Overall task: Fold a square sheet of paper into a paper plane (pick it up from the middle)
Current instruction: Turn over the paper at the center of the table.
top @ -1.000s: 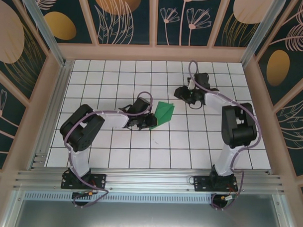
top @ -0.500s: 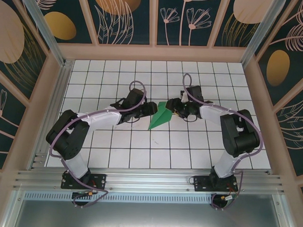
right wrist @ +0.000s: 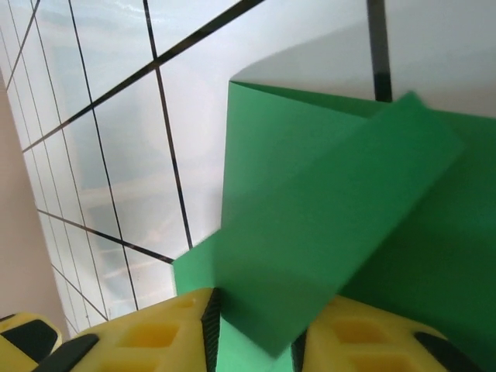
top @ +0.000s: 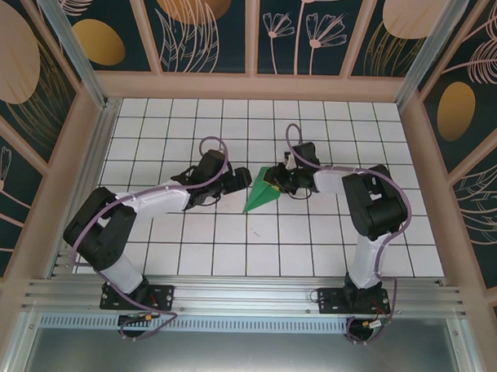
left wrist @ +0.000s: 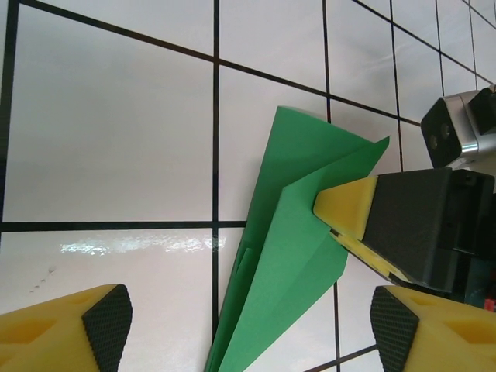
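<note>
My right tool [right wrist: 256,341] is closing on the paper plane [right wrist: 325,232]. On its wrist camera a green fold runs down into the narrow slot between the two yellow pads [right wrist: 155,341]. The left wrist camera shows the same tool from the other side, with the yellow tip at the plane's wide end.

My left tool [top: 242,184] stands apart. Its yellow fingers [left wrist: 77,329] sit wide at the bottom corners of its own view, and the green paper lies between them without touching either.

From above, the paper plane [top: 260,193] is a narrow green dart near the middle of the surface [top: 189,241]. Its point aims at the near edge and its wide end sits at the right tool [top: 275,180]. The left tool is just beside its left edge, so the two tools face each other across it. One wing looks raised off the tiles, but I cannot tell how much of the rest lies flat.

The surface is glossy white tile with a thin black grid, and it throws back the light. Pale wooden framing rises on three sides, holding dark teal wall panels [top: 205,29] painted with orange ovals and line-drawn flowers. An aluminium rail [top: 245,296] crosses the near edge, with both arm bases bolted to it.
</note>
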Robot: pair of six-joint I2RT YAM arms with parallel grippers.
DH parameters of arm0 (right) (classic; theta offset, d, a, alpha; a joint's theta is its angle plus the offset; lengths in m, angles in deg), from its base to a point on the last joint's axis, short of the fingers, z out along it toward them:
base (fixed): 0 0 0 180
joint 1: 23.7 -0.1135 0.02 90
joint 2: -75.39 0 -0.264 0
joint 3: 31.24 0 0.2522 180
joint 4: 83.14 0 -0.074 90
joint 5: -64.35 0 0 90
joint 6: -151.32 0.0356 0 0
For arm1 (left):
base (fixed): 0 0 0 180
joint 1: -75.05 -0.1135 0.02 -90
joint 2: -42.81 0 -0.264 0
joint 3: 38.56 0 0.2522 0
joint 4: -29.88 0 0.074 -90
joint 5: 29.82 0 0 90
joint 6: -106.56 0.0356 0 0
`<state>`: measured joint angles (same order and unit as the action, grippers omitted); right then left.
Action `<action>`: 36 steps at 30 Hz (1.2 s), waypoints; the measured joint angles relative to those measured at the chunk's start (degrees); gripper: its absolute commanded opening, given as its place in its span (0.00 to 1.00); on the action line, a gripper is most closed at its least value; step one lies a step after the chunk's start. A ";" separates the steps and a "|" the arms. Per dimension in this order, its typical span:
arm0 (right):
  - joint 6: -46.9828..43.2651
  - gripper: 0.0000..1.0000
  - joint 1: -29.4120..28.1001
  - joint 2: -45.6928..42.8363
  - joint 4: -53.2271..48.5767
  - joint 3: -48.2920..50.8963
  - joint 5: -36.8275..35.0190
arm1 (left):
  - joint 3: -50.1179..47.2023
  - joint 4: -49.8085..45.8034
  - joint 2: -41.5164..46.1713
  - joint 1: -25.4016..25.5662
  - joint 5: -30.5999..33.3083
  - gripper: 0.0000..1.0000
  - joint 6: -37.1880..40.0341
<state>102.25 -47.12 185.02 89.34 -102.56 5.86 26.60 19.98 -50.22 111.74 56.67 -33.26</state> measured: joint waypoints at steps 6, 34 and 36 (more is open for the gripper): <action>-0.59 0.02 -0.04 0.15 -0.87 -1.44 -0.09 | -1.29 0.00 1.73 -1.70 -0.31 0.90 0.02; -13.03 0.02 -9.42 6.75 -74.66 -39.91 -61.05 | 9.60 -7.58 2.12 -22.18 2.51 0.98 10.88; -11.67 0.05 -11.32 11.45 -77.24 -41.97 -64.22 | 9.77 -8.94 3.15 -23.56 2.99 0.98 11.13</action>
<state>90.58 -58.44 196.47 12.10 -144.53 -58.36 36.37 11.04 -47.08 88.18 59.67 -22.14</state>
